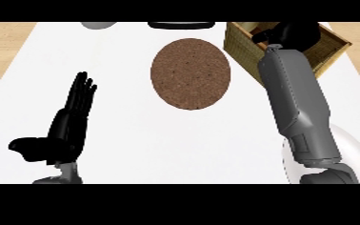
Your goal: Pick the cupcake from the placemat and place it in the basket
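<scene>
A round brown placemat [190, 74] lies on the white counter with nothing on it. A woven basket [243, 45] stands at the back right. My right hand [292, 33] is over the basket's opening, fingers curled downward; the cupcake is not visible and may be hidden under the hand. My right forearm [295, 105] stretches from the lower right up to the basket. My left hand [74, 112] rests at the lower left, open with fingers straight, holding nothing.
A grey rounded object [98, 25] and a black flat object [181, 25] sit at the counter's far edge. Wooden surface [14, 43] shows beyond the counter's left side. A pale rounded shape [348, 143] lies at the right edge.
</scene>
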Tool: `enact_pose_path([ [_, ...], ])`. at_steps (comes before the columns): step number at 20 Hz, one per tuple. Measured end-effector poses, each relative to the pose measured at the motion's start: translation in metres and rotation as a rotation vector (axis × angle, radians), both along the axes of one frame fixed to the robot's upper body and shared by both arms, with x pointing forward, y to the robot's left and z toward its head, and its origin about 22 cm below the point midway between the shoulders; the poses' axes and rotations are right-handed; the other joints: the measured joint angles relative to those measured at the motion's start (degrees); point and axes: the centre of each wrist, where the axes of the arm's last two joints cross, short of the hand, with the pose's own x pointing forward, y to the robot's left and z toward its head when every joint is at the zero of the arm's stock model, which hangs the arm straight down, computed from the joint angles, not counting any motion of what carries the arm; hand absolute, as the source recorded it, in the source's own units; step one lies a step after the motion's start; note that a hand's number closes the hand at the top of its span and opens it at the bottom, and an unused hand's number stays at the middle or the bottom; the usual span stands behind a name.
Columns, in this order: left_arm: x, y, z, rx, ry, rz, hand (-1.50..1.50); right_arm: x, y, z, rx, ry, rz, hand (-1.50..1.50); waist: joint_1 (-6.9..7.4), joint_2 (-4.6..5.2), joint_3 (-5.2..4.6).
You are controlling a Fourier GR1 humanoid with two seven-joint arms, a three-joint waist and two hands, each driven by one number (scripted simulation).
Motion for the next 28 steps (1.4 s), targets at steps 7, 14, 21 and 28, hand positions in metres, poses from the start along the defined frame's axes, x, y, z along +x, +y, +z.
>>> enact_pose_path([
  [7,0.003,0.006,0.001,0.005,0.004,-0.004,0.00,-0.004,-0.002,0.003,-0.073,-0.119,0.017,-1.50,0.22,0.28,0.07],
  [14,-0.003,0.003,-0.003,0.000,0.000,0.000,0.00,-0.015,0.005,0.030,-0.196,-0.237,-0.034,-1.50,-0.32,0.02,0.06],
  [21,0.001,0.005,-0.001,-0.001,0.005,0.017,0.00,-0.038,-0.002,0.064,-0.225,-0.352,-0.152,-1.50,-1.08,-0.25,0.06],
  [28,-0.004,0.005,-0.003,0.003,0.011,0.023,0.00,-0.098,-0.009,0.093,-0.192,-0.507,-0.181,-1.50,-1.51,-0.51,0.07],
])
